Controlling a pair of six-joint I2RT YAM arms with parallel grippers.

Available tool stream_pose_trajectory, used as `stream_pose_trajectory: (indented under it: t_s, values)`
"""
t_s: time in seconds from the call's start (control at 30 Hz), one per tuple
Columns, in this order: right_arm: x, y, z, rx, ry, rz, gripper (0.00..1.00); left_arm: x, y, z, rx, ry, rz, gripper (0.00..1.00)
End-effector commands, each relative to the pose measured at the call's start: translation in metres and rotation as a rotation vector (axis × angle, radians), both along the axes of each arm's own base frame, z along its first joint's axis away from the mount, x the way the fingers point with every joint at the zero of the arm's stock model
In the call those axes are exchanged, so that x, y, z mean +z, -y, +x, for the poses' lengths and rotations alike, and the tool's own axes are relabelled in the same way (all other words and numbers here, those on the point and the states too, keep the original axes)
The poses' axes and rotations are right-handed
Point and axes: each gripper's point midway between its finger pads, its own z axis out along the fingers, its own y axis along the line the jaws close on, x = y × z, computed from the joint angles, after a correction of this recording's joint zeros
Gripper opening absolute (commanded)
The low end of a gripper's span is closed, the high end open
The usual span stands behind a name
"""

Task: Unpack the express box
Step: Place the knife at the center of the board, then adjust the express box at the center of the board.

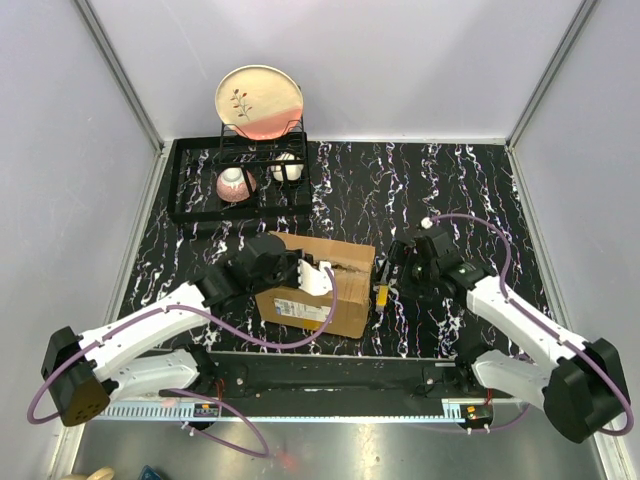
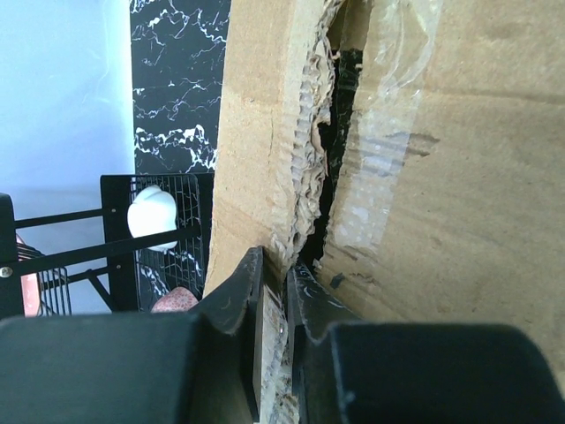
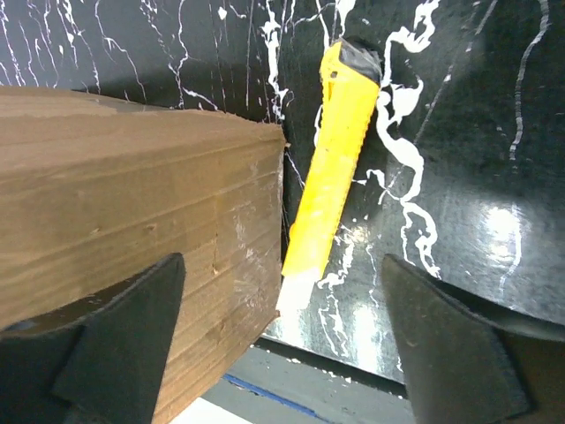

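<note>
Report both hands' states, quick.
Left hand: closed on a torn flap of the express box.
Right hand: open, empty, above the yellow utility knife.

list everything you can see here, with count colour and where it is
express box: 1, brown cardboard, table centre, top seam torn
utility knife: 1, yellow, flat on the table just right of the box
dish rack: 1, black wire, back left
plate: 1, cream and pink, upright in the rack
bowl: 1, pink, in the rack
cup: 1, white, in the rack
table: 1, black marbled
left fingers: 2, black, shut on the box's torn flap edge
right fingers: 2, black, open, straddling the knife
</note>
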Motion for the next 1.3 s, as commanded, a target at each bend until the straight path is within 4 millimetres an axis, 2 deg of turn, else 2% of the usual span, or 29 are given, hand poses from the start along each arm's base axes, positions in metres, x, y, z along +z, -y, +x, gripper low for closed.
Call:
stream_pose_trajectory:
  t_s: [0.0,0.17,0.3,0.43,0.57,0.77,0.8,0.87,1.0,1.07,1.1,1.23,1.27]
  values:
    - [0.042,0.014,0.011,-0.052,0.114,-0.033,1.0,-0.04,-0.021,-0.016,0.029,-0.095,0.117,0.08]
    - [0.092,0.009,0.011,-0.069,0.234,0.079,1.0,-0.038,-0.026,-0.011,0.065,-0.059,0.114,0.07]
    - [0.11,-0.012,0.009,-0.032,0.253,0.207,1.0,-0.033,-0.027,-0.005,0.102,-0.032,0.089,0.05]
    - [0.104,-0.03,0.002,0.009,0.254,0.225,1.0,-0.026,-0.028,0.003,0.153,-0.003,0.056,0.03]
    - [0.108,-0.054,-0.008,0.053,0.264,0.28,1.0,-0.024,-0.031,0.007,0.199,0.006,0.041,0.02]
    - [0.1,-0.072,-0.014,0.07,0.248,0.309,1.0,-0.025,-0.034,0.013,0.261,0.016,0.021,0.01]
    - [0.092,-0.074,-0.012,0.067,0.231,0.294,1.0,-0.024,-0.032,0.013,0.267,0.013,0.014,0.01]
    - [0.089,-0.082,-0.008,0.075,0.235,0.295,1.0,-0.023,-0.031,0.013,0.275,0.014,0.01,0.01]
    - [0.061,-0.1,-0.008,0.123,0.197,0.207,1.0,-0.023,-0.023,0.011,0.257,0.022,0.021,0.01]
    - [0.05,-0.102,-0.008,0.125,0.188,0.177,1.0,-0.02,-0.019,0.012,0.252,0.028,0.022,0.01]
    - [0.039,-0.101,-0.012,0.128,0.168,0.162,0.92,-0.018,-0.018,0.012,0.247,0.032,0.021,0.01]
    - [0.032,-0.1,-0.014,0.121,0.179,0.176,0.72,-0.017,-0.014,0.012,0.238,0.037,0.026,0.05]
    - [0.034,-0.098,-0.014,0.118,0.185,0.181,0.71,-0.018,-0.014,0.012,0.234,0.039,0.035,0.05]
